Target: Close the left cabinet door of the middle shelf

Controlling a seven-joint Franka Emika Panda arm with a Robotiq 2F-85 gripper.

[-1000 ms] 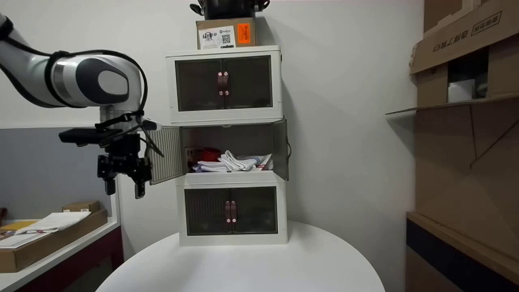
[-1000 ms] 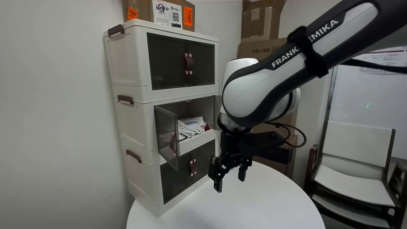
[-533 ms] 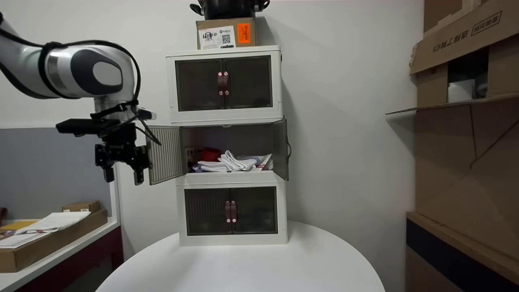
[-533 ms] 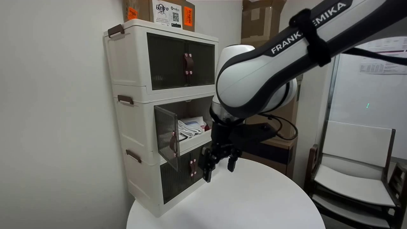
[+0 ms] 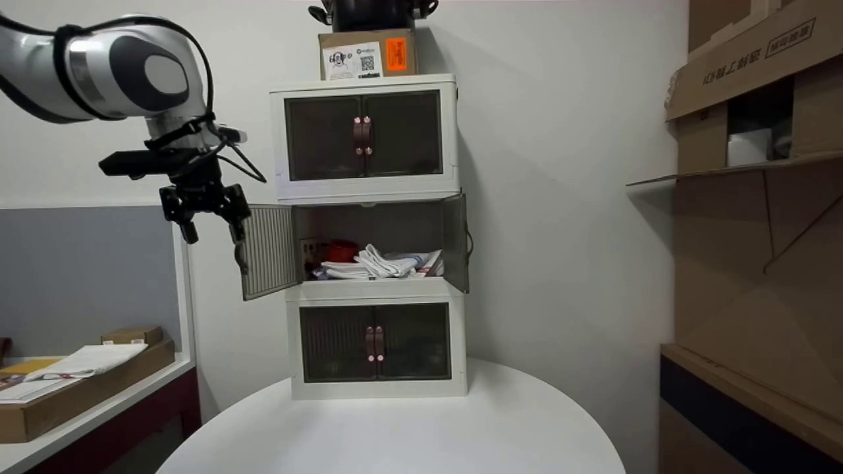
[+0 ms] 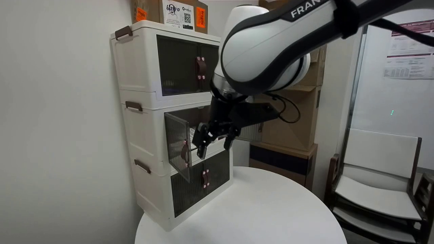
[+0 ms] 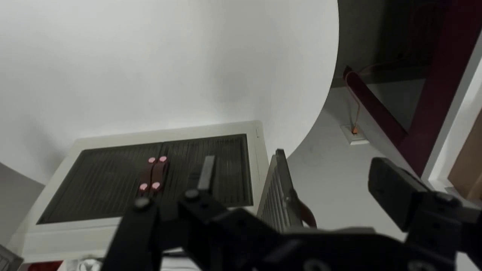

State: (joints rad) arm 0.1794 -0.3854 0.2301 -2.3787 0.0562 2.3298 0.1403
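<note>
The left cabinet door (image 5: 270, 253) stands open, swung outward from the middle shelf (image 5: 375, 289). It is a ribbed dark panel with a brown handle (image 6: 184, 152) on its outer face. The door also shows in an exterior view (image 6: 176, 144) and in the wrist view (image 7: 274, 203). Inside the shelf are white cloths (image 5: 388, 263) and a red pot (image 5: 342, 250). My gripper (image 5: 215, 230) is open and empty, pointing down near the door's upper free edge. It also shows in an exterior view (image 6: 214, 149). In the wrist view the door appears between the spread fingers of my gripper (image 7: 296, 175); no contact shows.
The right door (image 5: 456, 243) of the same shelf also stands open. The upper unit (image 5: 365, 187) and lower unit (image 5: 379, 390) have shut doors. A cardboard box (image 5: 421, 56) and black pot (image 5: 372, 14) sit on top. The cabinet stands on a white round table (image 6: 264, 206).
My gripper has risen from below the door's lower edge to near its upper part, and moved leftward toward the door in an exterior view. The doors have not moved.
</note>
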